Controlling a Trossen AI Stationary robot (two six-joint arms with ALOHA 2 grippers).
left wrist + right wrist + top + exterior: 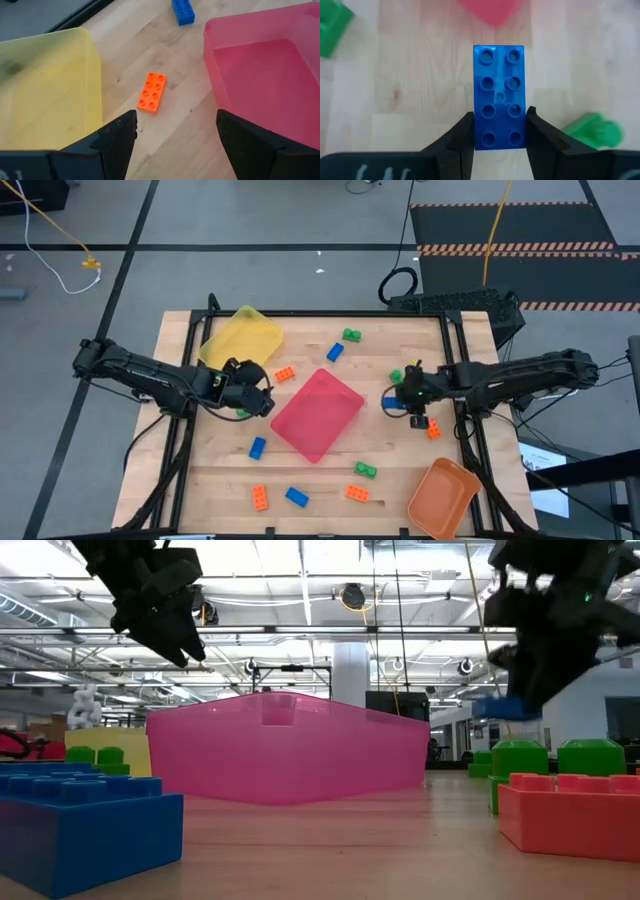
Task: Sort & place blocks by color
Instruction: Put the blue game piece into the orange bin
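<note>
Above table (pixel 420 90), blue block (pixel 498 95) between jaws

I look for words, numbers or signs and find none I can read. At the edge of the left wrist view there are some white marks on the dark left gripper (pixel 175 145), but they are cut off and I cannot tell what they say. The right wrist view shows the same kind of white marks on the right gripper (pixel 498 131), also cut off. The blocks and trays have no writing on them.
</note>
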